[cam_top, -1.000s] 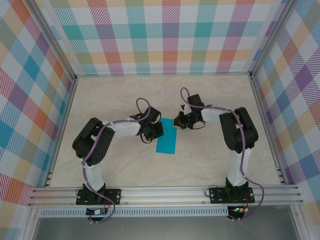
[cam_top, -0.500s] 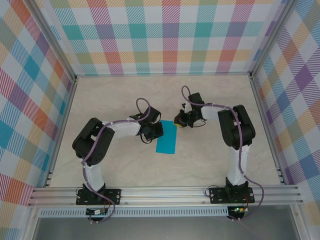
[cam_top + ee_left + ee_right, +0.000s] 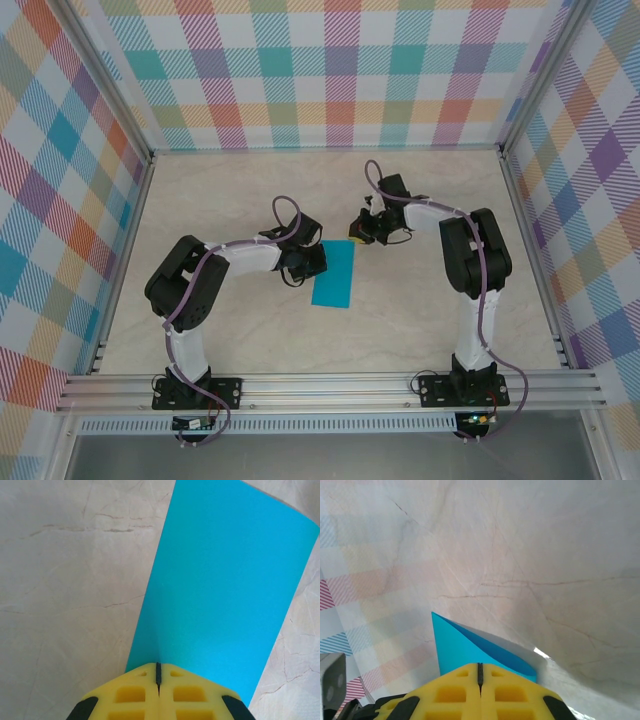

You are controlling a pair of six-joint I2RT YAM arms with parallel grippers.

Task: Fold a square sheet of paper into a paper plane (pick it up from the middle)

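Creasing the folded long side seems the step in hand: the sheet of paper [image 3: 333, 282], a strip at the centre of the table [image 3: 430, 320], is clamped at its 10 o'clock edge by the closed left gripper [image 3: 158, 675], its raised 1 o'clock corner pressed by the right gripper [image 3: 480, 672], which must next slide off the far end and lift away, minding the left gripper close by.

From my end the table [image 3: 430, 300] reads as a pale, cream stone-look surface run through with thin brownish veins. Lying on it near the middle is the square sheet of paper [image 3: 333, 275], teal-blue and folded into a narrow strip. I see its long side running from near to far on a slight slant. Most of the strip lies flat against the top, while its far corner stands up off the surface as a small pointed flap.
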